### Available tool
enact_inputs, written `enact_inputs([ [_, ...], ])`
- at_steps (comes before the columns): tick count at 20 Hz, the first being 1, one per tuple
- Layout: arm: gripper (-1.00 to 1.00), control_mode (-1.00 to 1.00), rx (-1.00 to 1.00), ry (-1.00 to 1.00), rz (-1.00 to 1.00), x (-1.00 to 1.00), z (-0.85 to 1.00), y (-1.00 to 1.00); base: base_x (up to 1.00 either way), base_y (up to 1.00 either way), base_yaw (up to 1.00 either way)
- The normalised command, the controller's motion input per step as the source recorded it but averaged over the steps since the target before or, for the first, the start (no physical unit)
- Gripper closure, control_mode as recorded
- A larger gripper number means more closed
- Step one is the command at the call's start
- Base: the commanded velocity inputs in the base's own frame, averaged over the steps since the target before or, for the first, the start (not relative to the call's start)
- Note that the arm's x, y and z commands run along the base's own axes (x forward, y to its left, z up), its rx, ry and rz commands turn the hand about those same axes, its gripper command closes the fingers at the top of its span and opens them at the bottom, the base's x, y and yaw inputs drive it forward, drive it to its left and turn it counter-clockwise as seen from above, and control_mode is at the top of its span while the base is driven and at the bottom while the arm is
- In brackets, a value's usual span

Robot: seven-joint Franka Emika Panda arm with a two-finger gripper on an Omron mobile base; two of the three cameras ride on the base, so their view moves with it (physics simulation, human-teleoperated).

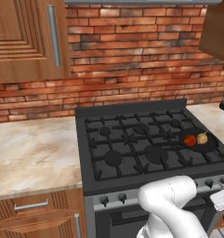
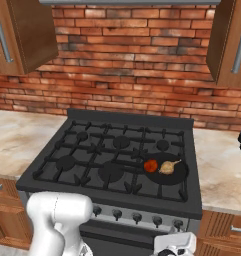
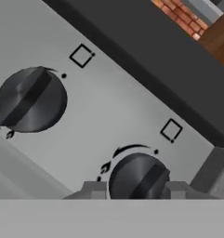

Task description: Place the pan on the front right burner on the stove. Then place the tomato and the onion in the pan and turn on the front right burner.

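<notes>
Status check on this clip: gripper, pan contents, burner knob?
Gripper fingertips either side of a stove knob, grip unconfirmed. Tomato and onion in pan, front right burner. Nothing in the way.

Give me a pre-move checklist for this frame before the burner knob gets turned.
1. Pan on the front right burner of the stove: ok.
2. Tomato in the pan: ok.
3. Onion in the pan, beside the tomato: ok.
4. Gripper lined up on a knob: ok, the fingertips sit on either side of it in the hand view.
5. Fingers clamped on the knob: cannot tell; they are close to its sides but contact is not clear.
6. That knob is the one for the front right burner: cannot tell from the pictures.
</notes>
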Motion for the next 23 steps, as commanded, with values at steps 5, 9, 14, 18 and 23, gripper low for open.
enact_inputs([
  [5, 1.0, -1.0, -0.42, -0.29, 0.15, 0.0, 0.41, 0.18, 0.0, 0.0, 0.0],
  [9, 1.0, -1.0, -0.58, -0.29, 0.16, 0.0, 0.47, 0.24, 0.0, 0.0, 0.0],
  [14, 1.0, -1.0, -0.66, -0.34, 0.19, 0.0, 0.37, 0.3, 0.0, 0.0, 0.0],
  [18, 1.0, -1.0, -0.64, -0.29, 0.18, 0.0, 0.23, 0.25, 0.0, 0.0, 0.0],
  [23, 1.0, -1.0, -0.43, -0.14, 0.13, 0.0, 0.03, 0.2, 0.0, 0.0, 0.0],
])
